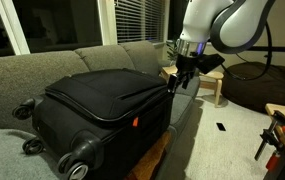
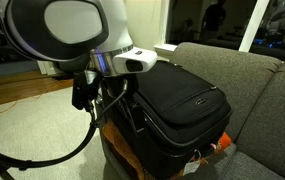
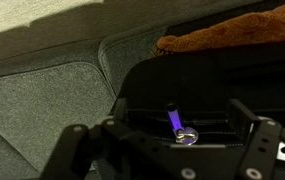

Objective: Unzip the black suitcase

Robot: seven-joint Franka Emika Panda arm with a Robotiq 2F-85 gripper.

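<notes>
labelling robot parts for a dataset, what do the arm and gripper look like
The arm is made of glossy white, rounded shell segments with dark bands at the joints. The gripper is matte black and blocky, with two black fingers. A thick black cable loops beside the arm in an exterior view. No markings are legible.

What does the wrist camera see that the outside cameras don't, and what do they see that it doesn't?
Only the wrist view shows a small purple, shiny piece at the edge of the black suitcase, between the open jaws of the gripper. Only an exterior view shows the wheels, the red tag and the white arm. Both share the suitcase and the grey couch.
</notes>
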